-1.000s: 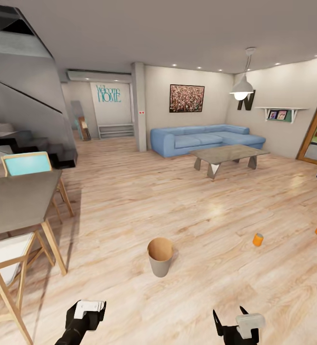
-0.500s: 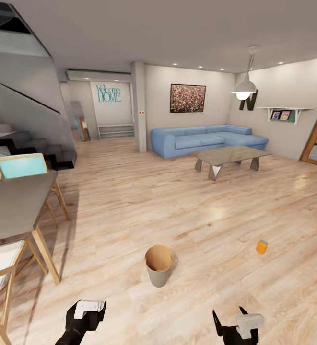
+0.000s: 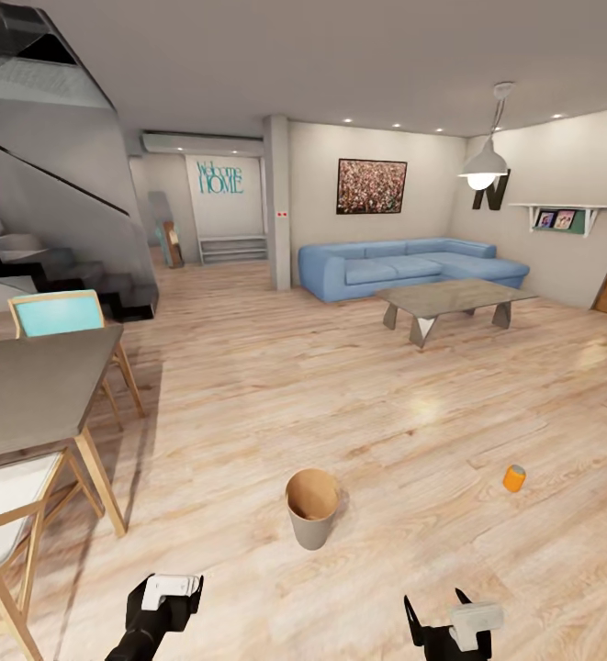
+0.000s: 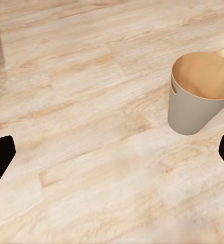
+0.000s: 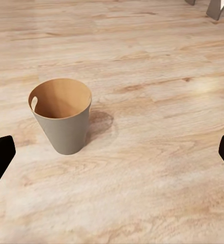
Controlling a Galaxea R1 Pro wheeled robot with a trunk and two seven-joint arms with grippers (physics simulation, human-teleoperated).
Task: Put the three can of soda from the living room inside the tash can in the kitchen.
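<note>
The grey bin [image 3: 312,510] with a copper-brown inside stands upright on the wood floor just ahead, between my two arms. One orange soda can [image 3: 514,478] stands on the floor to its right, well apart from it. The other orange can and the dark blue can are out of view. My left gripper [image 3: 170,597] and right gripper [image 3: 437,610] hang low at the bottom of the head view, both open and empty. The bin [image 4: 199,96] appears ahead of the left gripper [image 4: 112,157], and the bin [image 5: 61,118] likewise ahead of the right gripper [image 5: 112,157].
A grey dining table [image 3: 28,395] with wooden chairs [image 3: 60,317] stands close on the left, below a staircase [image 3: 55,266]. Farther back are a blue sofa [image 3: 413,266], a low grey table [image 3: 455,298] and a pillar [image 3: 278,202]. Open wood floor lies between.
The camera has swung a little to the left: the second orange can and the blue can have slipped out at the right edge. Both grippers stay open and still.
</note>
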